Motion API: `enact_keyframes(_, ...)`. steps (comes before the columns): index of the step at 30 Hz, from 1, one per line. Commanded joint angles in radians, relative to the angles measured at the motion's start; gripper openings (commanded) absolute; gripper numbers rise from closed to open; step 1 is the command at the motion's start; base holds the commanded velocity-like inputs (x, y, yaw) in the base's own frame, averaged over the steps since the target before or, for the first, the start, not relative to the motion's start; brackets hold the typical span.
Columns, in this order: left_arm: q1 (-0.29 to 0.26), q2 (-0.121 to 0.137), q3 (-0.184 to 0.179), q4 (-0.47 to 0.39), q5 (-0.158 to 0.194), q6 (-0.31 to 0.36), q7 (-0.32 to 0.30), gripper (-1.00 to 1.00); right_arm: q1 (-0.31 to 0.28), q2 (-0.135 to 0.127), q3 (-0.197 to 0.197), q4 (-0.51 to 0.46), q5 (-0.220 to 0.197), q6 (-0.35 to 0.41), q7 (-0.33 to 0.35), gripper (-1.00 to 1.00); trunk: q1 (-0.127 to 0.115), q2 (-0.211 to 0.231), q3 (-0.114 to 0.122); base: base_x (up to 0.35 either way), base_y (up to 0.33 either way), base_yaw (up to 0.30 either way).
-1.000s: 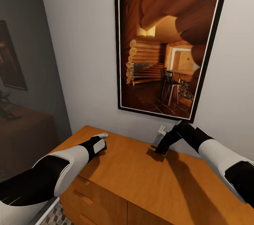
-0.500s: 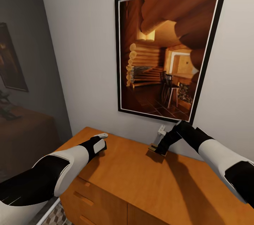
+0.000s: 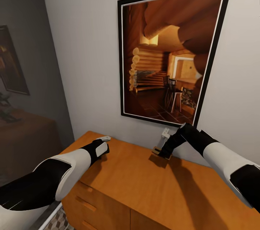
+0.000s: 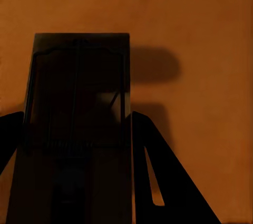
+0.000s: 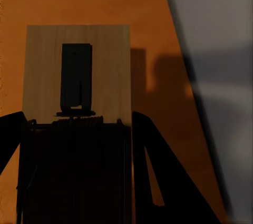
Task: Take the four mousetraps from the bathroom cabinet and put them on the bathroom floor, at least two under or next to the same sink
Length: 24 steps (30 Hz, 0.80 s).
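Observation:
The orange-brown cabinet [image 3: 144, 190] spreads below both arms. My right gripper [image 3: 162, 149] hangs near the back wall, shut on a small wooden mousetrap [image 3: 156, 151] held just above the cabinet top, its shadow below. In the right wrist view that mousetrap [image 5: 79, 66] sits between the dark fingers [image 5: 153, 171], pale board and dark metal bar showing. My left gripper [image 3: 104, 144] hovers over the cabinet's left end. In the left wrist view a shadowed mousetrap [image 4: 79, 103] fills the gap between its fingers [image 4: 158, 176] over the cabinet top [image 4: 200, 23].
A large black-framed painting [image 3: 169, 56] of a log cabin hangs on the white wall just behind the cabinet. A dark reflective panel [image 3: 25, 78] stands at the left. Drawer fronts with handles [image 3: 85, 203] face me, and a bit of patterned bathroom floor [image 3: 57, 222] shows bottom left.
The whole head picture has slid down slightly, so the camera has moved. Both arms and their mousetraps keep the same places over the cabinet.

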Motion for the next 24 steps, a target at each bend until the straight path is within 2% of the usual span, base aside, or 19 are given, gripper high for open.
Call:
enact_keyframes(1,-0.002,-0.001,-0.008,0.001,0.003,0.005,0.003,-1.00,-0.001,-0.001,0.001,-0.003,0.003,0.009,0.003,-1.00,-0.004,0.006,0.002,0.000,0.000,0.000)
enact_keyframes(9,-0.001,-0.001,-0.008,0.001,0.003,0.005,0.002,-1.00,-0.001,-0.001,0.001,-0.003,0.002,0.009,0.003,-1.00,-0.034,0.062,0.027,-0.019,0.025,0.000)
enact_keyframes(24,-0.001,-0.001,-0.007,0.001,0.003,0.005,0.001,-1.00,-0.001,-0.001,0.001,-0.003,0.003,0.009,0.003,-1.00,-0.092,0.167,0.074,-0.163,0.220,0.000)
